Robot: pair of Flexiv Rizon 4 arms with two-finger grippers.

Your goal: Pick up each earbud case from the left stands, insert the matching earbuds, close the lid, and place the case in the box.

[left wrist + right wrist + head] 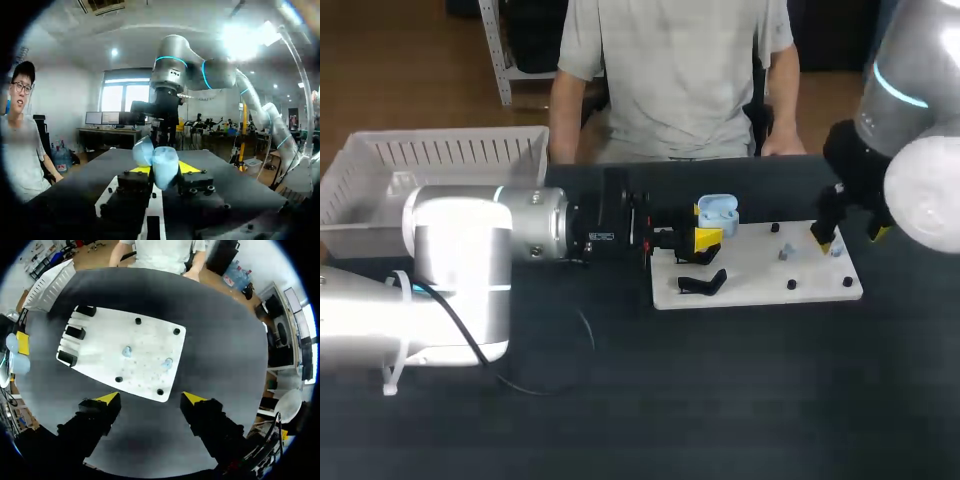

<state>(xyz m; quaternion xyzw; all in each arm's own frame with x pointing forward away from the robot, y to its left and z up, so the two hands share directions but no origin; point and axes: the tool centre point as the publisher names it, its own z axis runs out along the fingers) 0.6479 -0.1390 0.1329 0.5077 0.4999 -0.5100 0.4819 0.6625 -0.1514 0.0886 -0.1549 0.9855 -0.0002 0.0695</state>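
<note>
A light blue earbud case (717,212) with its lid up is held over the left end of the white board (760,285); my left gripper (706,240) is shut on it. In the left wrist view the case (160,167) sits between the yellow tips of my left gripper (163,171). Two pale blue earbuds (127,351) (168,363) lie on the board (100,355). My right gripper (150,398) hangs open above the board's right end, with nothing between its fingers. In the head view it (850,235) is over one earbud (837,248).
A white slatted basket (440,160) stands at the back left. Black stands (703,285) (75,332) sit on the board's left part. Small black pegs (176,331) dot the board. A person sits behind the far edge with a hand (785,145) at the table.
</note>
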